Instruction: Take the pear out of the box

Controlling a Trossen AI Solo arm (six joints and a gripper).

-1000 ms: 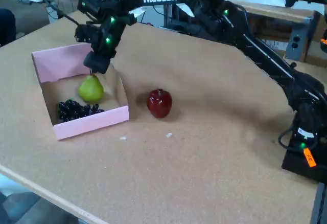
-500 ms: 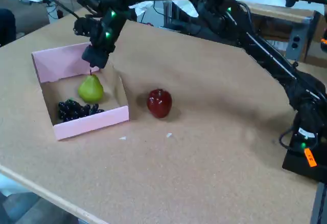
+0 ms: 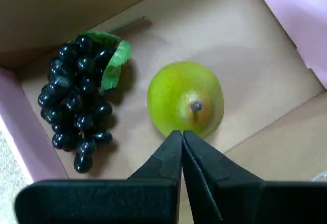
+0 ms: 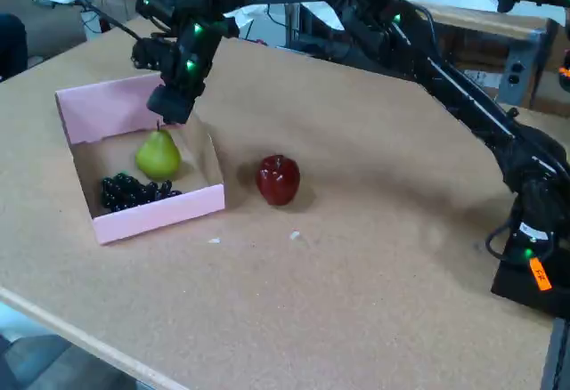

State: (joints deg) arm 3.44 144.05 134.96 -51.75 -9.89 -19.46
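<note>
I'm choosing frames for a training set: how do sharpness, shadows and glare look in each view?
Wrist view: pear and grapes sharp, soft shadows to their right, small glints on the grapes; the shut pincer is featureless black. Fixed view: softer and grainy, a highlight on the apple, pale blown-out patches along the top edge.

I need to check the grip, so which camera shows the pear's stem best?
The wrist view: it looks straight down on the pear, stem end clear, just ahead of the closed gripper. The fixed view shows the pear small, sideways, in the box.
</note>
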